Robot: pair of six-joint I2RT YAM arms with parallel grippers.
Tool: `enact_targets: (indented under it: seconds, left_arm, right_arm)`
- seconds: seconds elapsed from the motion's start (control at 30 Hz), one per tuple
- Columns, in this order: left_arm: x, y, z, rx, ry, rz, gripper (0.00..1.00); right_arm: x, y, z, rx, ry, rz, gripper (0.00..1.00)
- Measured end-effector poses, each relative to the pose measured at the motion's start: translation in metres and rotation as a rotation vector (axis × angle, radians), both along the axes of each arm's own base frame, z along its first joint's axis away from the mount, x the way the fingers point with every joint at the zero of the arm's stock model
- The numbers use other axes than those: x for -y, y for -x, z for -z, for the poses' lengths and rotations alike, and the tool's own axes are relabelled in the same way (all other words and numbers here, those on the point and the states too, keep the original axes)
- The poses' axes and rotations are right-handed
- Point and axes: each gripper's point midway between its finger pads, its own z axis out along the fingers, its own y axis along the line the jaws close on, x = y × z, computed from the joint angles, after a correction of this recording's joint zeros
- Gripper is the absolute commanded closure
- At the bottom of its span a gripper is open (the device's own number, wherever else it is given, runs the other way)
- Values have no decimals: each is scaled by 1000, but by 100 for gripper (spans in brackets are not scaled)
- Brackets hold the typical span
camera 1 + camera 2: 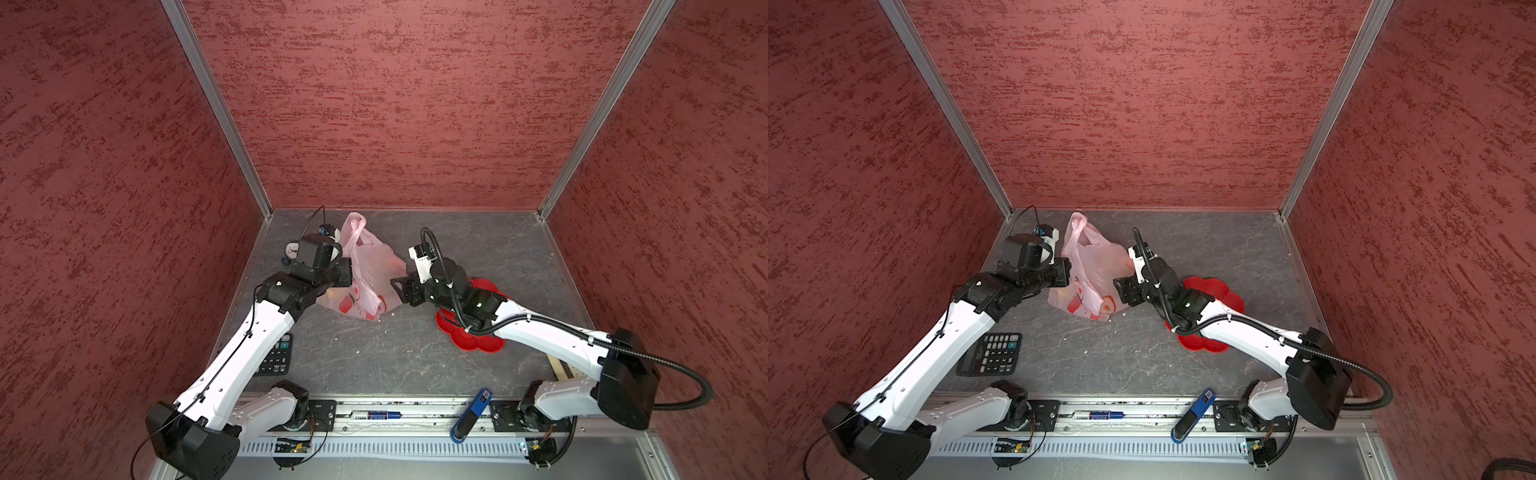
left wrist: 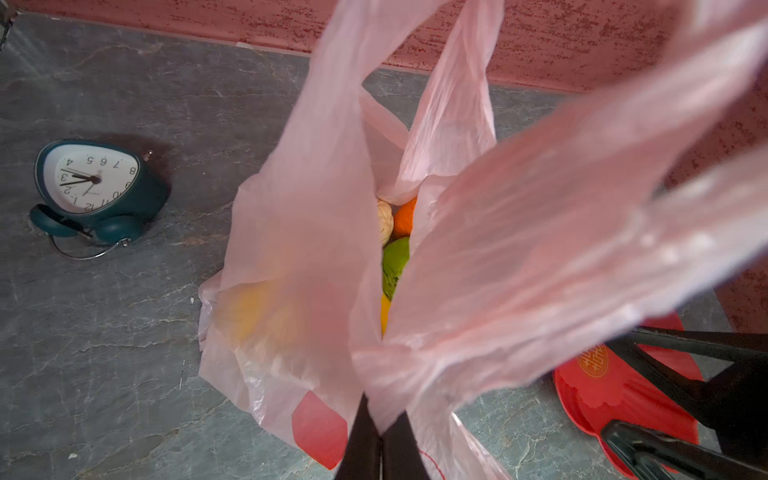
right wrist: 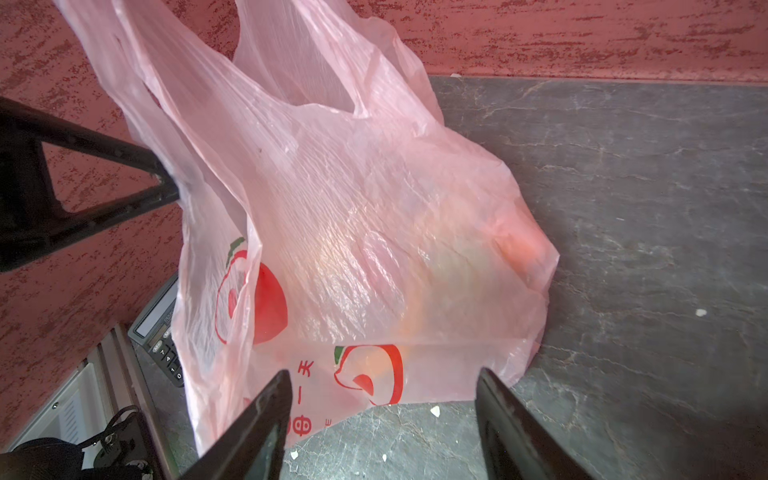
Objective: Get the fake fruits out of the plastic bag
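Two end effectors flank the plastic bag (image 1: 371,270), upright on the counter (image 1: 415,357) with the fake fruits (image 2: 395,259) inside. At its mouth the left end effector (image 2: 384,411) pinches bag film; the right end effector (image 3: 384,374), jaws spread, faces its printed side, just beside it.

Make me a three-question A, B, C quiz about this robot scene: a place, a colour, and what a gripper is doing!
1. Where is the red plate?
A) hanging on a wall
B) on the table under the right arm
C) held in the air

2. What colour is the clock's case?
A) dark teal
B) yellow
C) purple

3. What is the left gripper doing?
A) hanging open
B) squeezing a banana
C) pinching the plastic bag

1 B: red rim shows beneath the arm.
2 A: teal surrounds the face.
3 C: fingers meet on pink film.
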Motion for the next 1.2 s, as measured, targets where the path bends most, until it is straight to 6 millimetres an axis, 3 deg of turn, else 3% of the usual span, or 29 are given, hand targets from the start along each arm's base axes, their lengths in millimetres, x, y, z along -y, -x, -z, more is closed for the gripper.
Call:
enact_targets:
  seconds: [0.17, 0.3, 0.5, 0.83, 1.0, 1.2]
  left_arm:
    - [-12, 15, -4, 43, 64, -45, 100]
    - [-21, 29, 1, 69, 127, -88, 100]
    - [-29, 37, 16, 69, 198, -139, 100]
    - [-24, 34, 18, 82, 287, -144, 100]
    - [-21, 36, 22, 78, 318, -142, 100]
    - [-21, 40, 22, 82, 347, -148, 100]
  right_arm:
    - [-14, -10, -18, 23, -31, -9, 26]
    - [-40, -22, -28, 38, -50, -24, 25]
    - [-74, -18, -9, 7, -30, -68, 23]
    - [-116, -5, 3, -27, -46, -120, 21]
    - [-128, -17, 14, -47, -60, -68, 23]
    - [-132, -40, 33, -70, -69, 58, 34]
